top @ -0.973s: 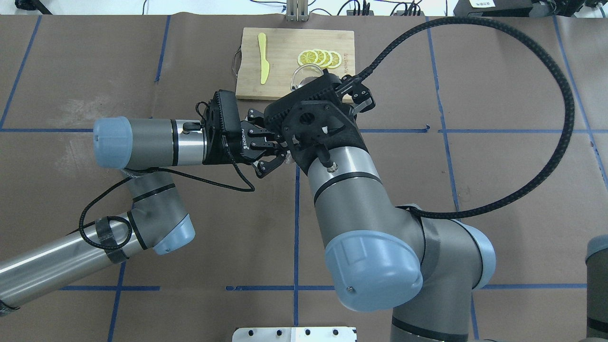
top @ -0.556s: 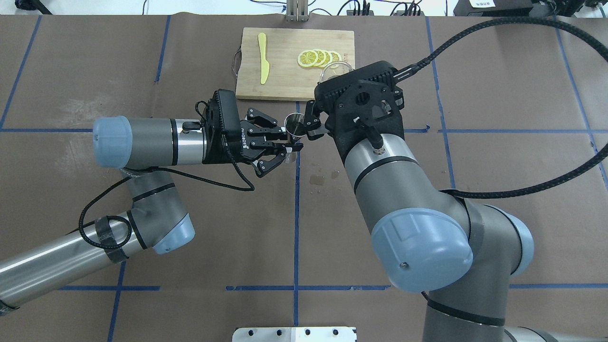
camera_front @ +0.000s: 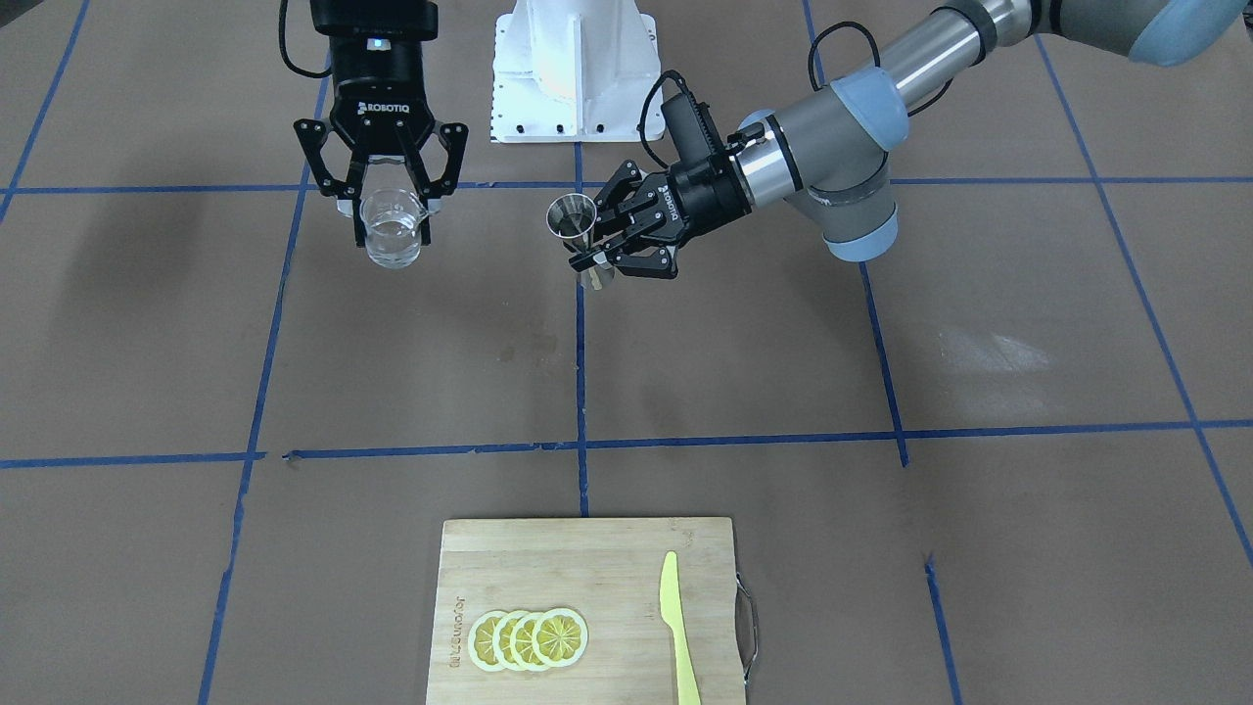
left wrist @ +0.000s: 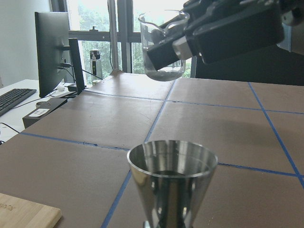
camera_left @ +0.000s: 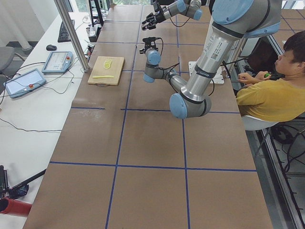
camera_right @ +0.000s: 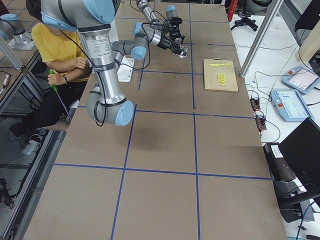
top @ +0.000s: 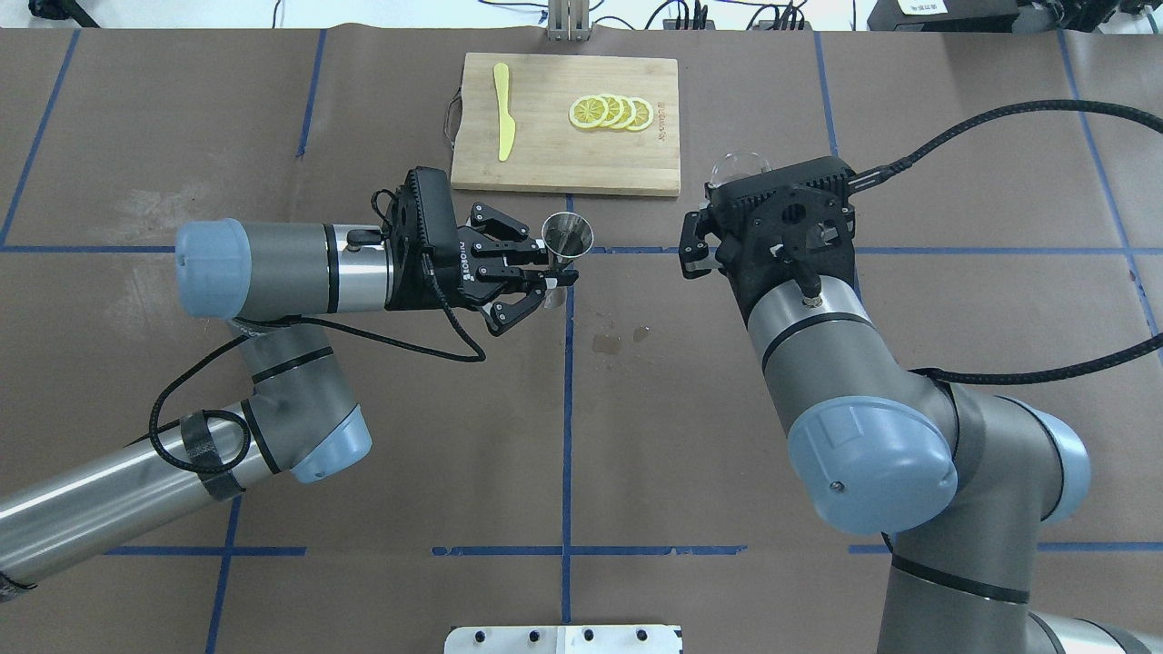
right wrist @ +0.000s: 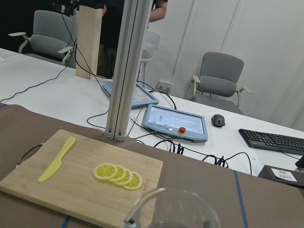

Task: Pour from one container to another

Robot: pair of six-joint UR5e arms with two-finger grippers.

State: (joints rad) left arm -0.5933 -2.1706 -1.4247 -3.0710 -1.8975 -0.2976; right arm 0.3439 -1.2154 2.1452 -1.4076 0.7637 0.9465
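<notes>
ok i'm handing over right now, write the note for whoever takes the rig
Left gripper: shut on the jigger, held upright in the air.
Right gripper: shut on the glass cup, upright, some liquid left in it, well apart from the jigger.
Done: right arm was over the jigger a second ago and has pulled back; wet spots on the table.
To do: check the jigger's fill, set both down.

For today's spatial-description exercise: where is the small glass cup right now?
In the front-facing view the glass cup is held in the right tool at upper left, above the table, well clear of the steel jigger.
</notes>
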